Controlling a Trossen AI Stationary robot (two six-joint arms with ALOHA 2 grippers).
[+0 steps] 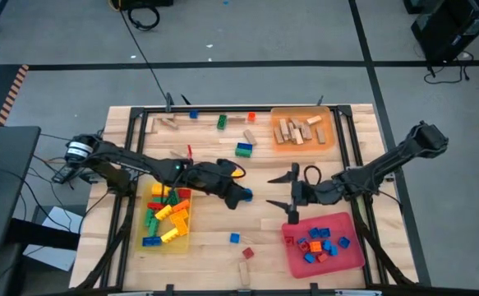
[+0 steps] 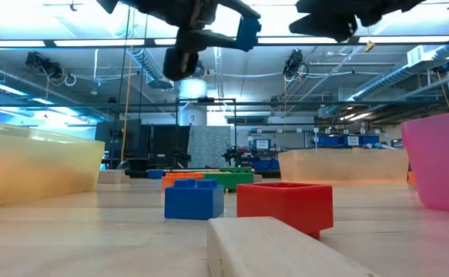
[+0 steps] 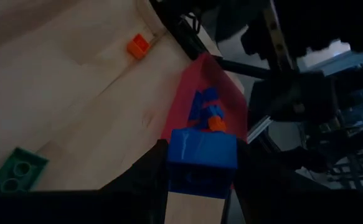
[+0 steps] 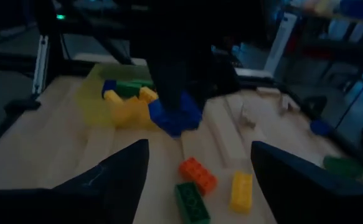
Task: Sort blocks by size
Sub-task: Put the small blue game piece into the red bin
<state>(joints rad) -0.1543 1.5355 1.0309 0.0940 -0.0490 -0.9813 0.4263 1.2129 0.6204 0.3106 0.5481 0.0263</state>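
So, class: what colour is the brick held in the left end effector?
Blue; the brick in the left end effector shows best in the left wrist view.

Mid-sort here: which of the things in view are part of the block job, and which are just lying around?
Job:
- blue block held in the left tool
- right tool, open, above the table
- loose blocks: green, blue, red, wooden
- yellow tray, orange tray, red tray, each holding blocks

Lying about:
- black cables on the floor
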